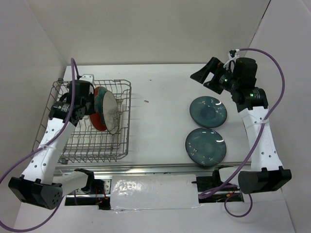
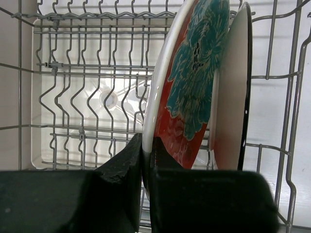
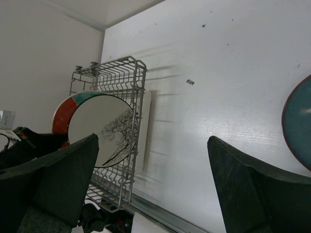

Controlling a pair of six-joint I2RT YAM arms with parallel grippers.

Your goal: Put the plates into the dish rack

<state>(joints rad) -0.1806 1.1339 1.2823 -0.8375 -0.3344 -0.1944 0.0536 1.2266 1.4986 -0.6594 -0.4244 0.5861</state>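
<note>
The red plate with teal flowers point(image 1: 97, 99) stands on edge in the dish rack point(image 1: 124, 145), close behind the cream plate with a grey tree pattern point(image 1: 112, 112). My left gripper point(image 1: 85, 104) is shut on the red plate's rim. In the left wrist view the jaws point(image 2: 146, 151) pinch the white rim of the red plate point(image 2: 194, 87), with the cream plate point(image 2: 228, 111) just to its right. Two dark teal plates point(image 1: 208, 111) point(image 1: 205, 145) lie flat on the table at the right. My right gripper point(image 1: 206, 75) is open and empty, above the table beyond them.
A white drain tray point(image 2: 53, 150) lies under the rack wires point(image 2: 73, 97). The right wrist view shows the rack point(image 3: 131, 73), the cream plate point(image 3: 104, 128) and a teal plate's edge point(image 3: 299, 126). A metal rail point(image 1: 146, 170) runs along the table's front edge.
</note>
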